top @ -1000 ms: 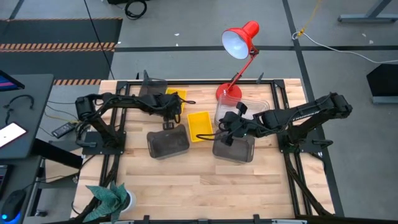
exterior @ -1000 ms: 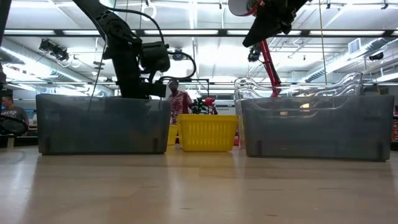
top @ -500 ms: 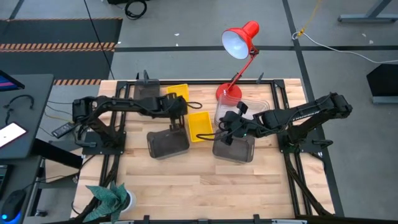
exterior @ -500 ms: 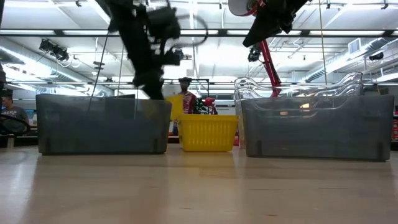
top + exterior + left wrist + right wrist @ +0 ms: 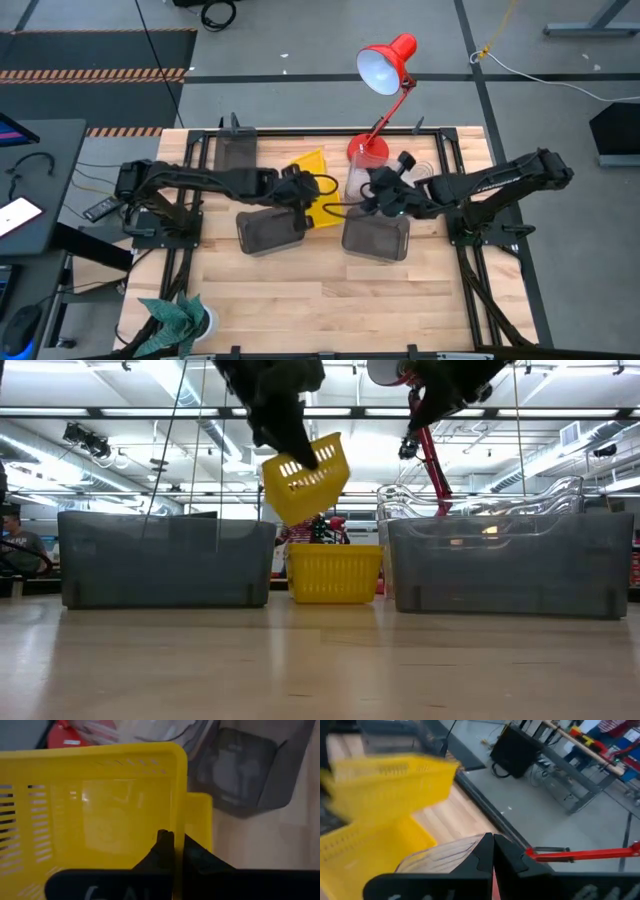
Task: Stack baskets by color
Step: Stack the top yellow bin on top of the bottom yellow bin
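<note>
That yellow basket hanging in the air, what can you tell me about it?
The lifted yellow basket is a small, opaque tub of what looks like plastic, with rows of slots in its walls and a thicker rim. It hangs tilted above the table, held at its rim by the left gripper, whose dark fingers are shut on the wall. It looks empty. Directly below it, a second yellow basket sits on the wooden table, between two dark grey tubs; the two yellow ones are apart.

My wooden surface point(image 5: 300, 290) carries two smoky grey baskets, left point(image 5: 269, 231) and right point(image 5: 375, 238), a yellow basket point(image 5: 334, 573) between them, clear baskets point(image 5: 420, 175) and the red lamp's base point(image 5: 366, 151) at the back.
</note>
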